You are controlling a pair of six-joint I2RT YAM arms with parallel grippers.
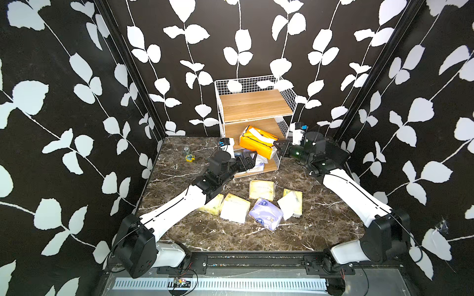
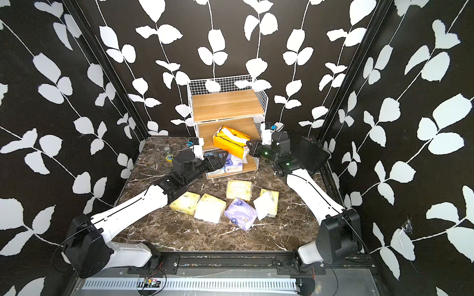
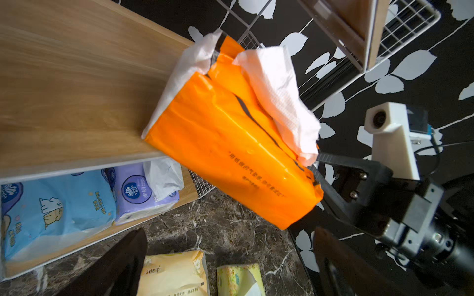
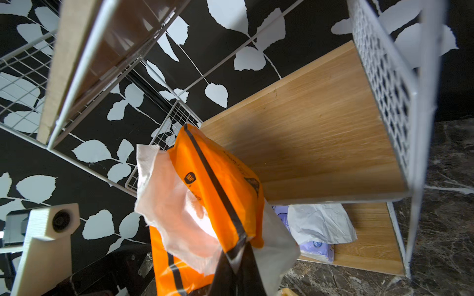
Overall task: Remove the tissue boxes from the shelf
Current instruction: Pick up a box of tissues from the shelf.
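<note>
The white wire shelf (image 1: 256,105) (image 2: 228,105) stands at the back of the marble table. My right gripper (image 1: 277,146) (image 4: 238,258) is shut on the end of an orange tissue pack (image 1: 257,142) (image 3: 230,143) (image 4: 213,179). The pack hangs tilted, half off the middle board, with white tissue sticking out. My left gripper (image 1: 252,157) (image 3: 228,238) is open and empty in front of the bottom tier. A light blue pack (image 3: 56,205) and a lavender pack (image 3: 138,192) (image 2: 233,164) lie there. The top board is bare.
Several pale yellow packs (image 1: 262,189) and a lavender pack (image 1: 265,214) lie on the table in front of the shelf. A small jar (image 1: 186,149) and a yellow object (image 1: 189,157) sit at the back left. A flat black case (image 2: 307,153) leans by the right wall.
</note>
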